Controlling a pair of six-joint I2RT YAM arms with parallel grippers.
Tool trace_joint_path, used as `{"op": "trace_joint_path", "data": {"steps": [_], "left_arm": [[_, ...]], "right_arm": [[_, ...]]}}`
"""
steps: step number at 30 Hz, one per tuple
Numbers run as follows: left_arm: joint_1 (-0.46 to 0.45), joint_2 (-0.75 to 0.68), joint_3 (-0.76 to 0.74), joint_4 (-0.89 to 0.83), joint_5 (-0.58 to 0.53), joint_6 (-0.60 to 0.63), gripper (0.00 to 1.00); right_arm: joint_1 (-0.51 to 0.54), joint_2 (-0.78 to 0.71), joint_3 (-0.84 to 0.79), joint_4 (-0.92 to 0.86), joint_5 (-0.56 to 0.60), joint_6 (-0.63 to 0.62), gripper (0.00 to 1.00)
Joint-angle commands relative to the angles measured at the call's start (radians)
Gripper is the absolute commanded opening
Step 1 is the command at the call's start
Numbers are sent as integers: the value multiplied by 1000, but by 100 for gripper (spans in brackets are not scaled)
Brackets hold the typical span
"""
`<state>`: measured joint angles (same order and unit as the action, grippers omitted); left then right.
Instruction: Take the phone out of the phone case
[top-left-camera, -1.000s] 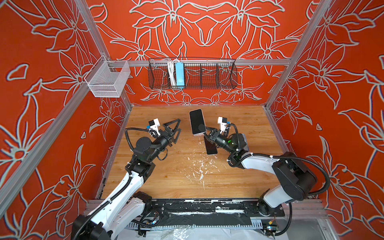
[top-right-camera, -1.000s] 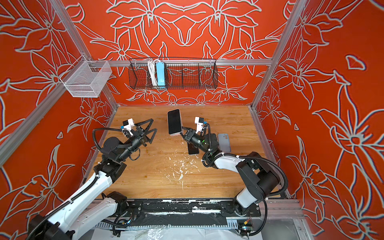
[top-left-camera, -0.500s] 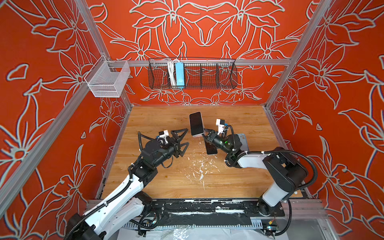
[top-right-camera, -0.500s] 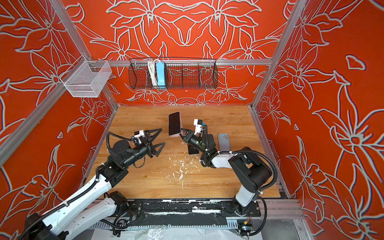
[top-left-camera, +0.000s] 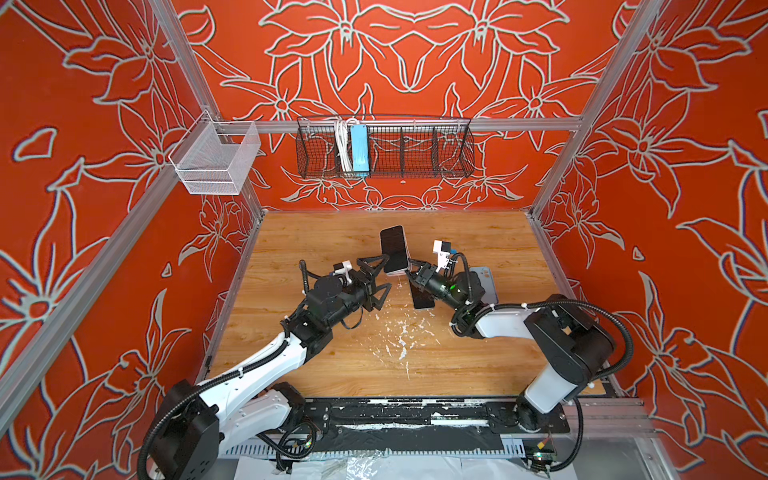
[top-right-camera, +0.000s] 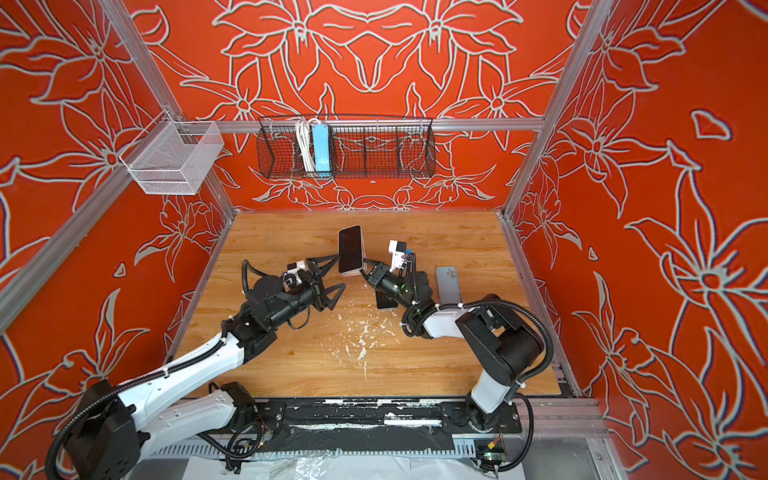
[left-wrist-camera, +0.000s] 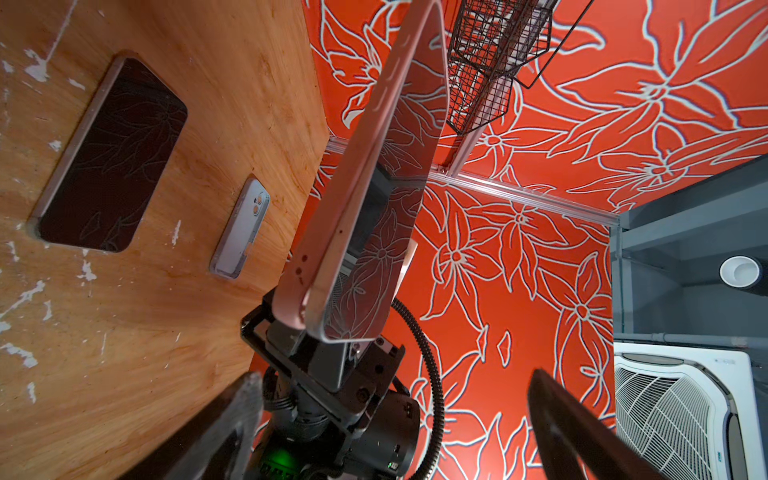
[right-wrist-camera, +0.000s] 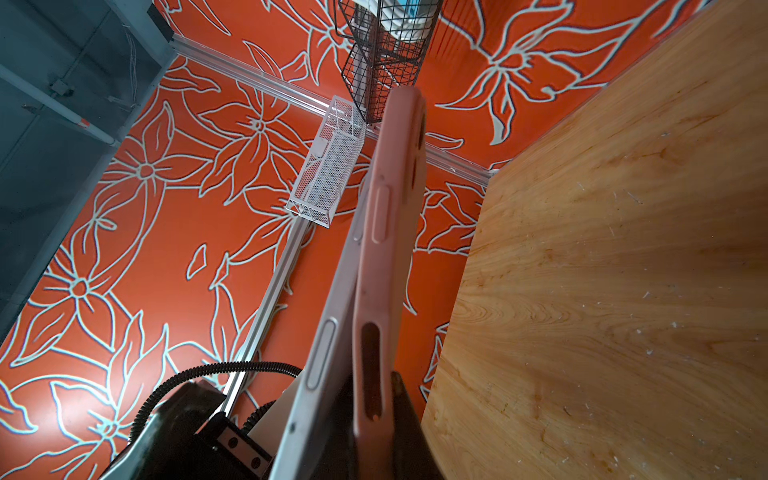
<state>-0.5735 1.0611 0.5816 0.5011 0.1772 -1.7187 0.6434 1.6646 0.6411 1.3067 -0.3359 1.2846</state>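
Red walls with white flower outlines enclose a scratched wooden worktop (top-left-camera: 332, 365). In both top views the right gripper (top-left-camera: 409, 266) is clamped on the lower end of a black-screened phone (top-left-camera: 392, 247) in a soft pink case (top-left-camera: 405, 261), holding it upright above the worktop's middle. The left gripper (top-left-camera: 389, 272) is spread wide at the phone's left side, gripping nothing. A second dark phone (top-left-camera: 422, 297) lies flat beneath the right gripper, and a pale blue phone (top-left-camera: 486, 282) lies nearer the right edge.

The left wrist view shows the left gripper's two fingers (left-wrist-camera: 232, 428) far apart, well short of the glossy screen.

In the right wrist view the phone's silver frame (right-wrist-camera: 324, 357) stands slightly clear of the case (right-wrist-camera: 386, 249) at the gripped end.
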Motion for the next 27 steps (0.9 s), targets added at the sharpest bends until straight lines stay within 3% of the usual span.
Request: {"op": "trace_joint_path", "data": {"steps": [1, 27], "left_arm": [[-5, 21, 35, 101, -9, -29, 98], [-22, 74, 76, 139, 2, -85, 98]], "right_arm": [[9, -44, -6, 103, 24, -18, 8], [24, -51, -11, 103, 52, -45, 8]]}}
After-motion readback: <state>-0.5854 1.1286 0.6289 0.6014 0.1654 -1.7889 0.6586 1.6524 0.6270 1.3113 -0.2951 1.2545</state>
